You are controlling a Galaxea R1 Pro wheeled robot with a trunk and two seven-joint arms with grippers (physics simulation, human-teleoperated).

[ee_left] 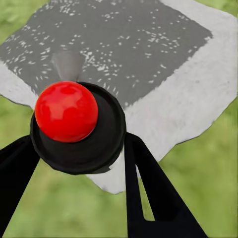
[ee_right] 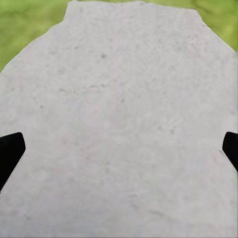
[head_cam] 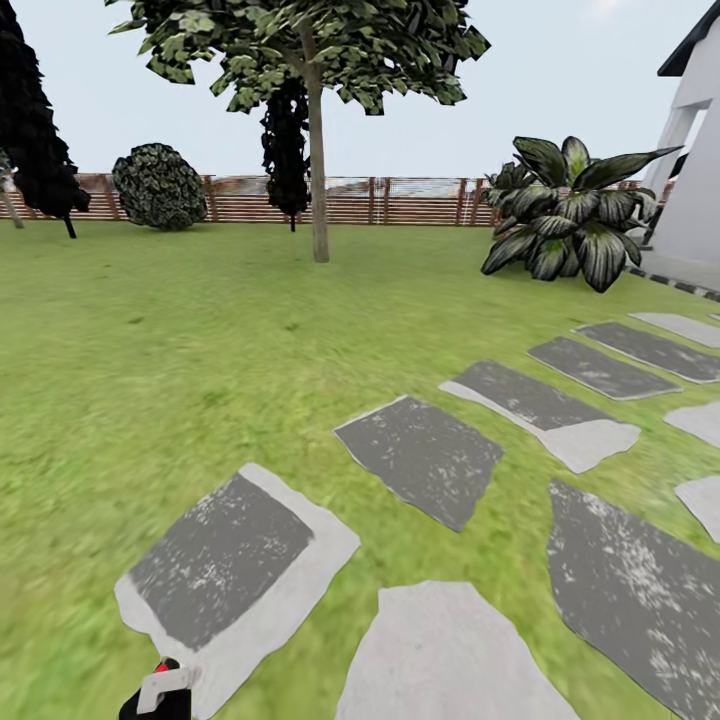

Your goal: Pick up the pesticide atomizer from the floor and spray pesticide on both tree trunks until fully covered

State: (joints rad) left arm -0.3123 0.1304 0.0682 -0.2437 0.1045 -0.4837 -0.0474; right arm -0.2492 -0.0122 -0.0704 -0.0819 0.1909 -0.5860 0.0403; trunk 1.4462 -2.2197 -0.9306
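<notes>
So the wide green lawn (head_cam: pixel 200 340) of the garden takes up most of the head view, with a brown horizontal-slat wooden fence (head_cam: pixel 400 200) along the back and a white house (head_cam: pixel 695 180) at the right edge. One tall tree with a dark blocky-leaved crown (head_cam: pixel 300 45) stands well off ahead, its slim pale beige-grey trunk (head_cam: pixel 318 170) bare low down; I can't make out a second tree of that kind here. Grey stepping stones (head_cam: pixel 425 455) run across the near grass.

The left pincer (ee_left: pixel 79 148) is clamped on the pesticide atomizer, a black round-topped bottle with a red ball cap (ee_left: pixel 67 111); its dark fingers (ee_left: pixel 148 193) sit on either side of the body. In the head view the atomizer's white trigger and red tip (head_cam: pixel 165 685) poke up at the bottom edge, over a stone.

The right pincer (ee_right: pixel 119 148) hangs spread wide and empty above a pale stone slab (ee_right: pixel 124 99).

Main risk imo: the trunk is far away, so spraying from here would probably miss. Bumping across the stones could also shift the bottle in the grip or leave the nozzle pointed off target.
</notes>
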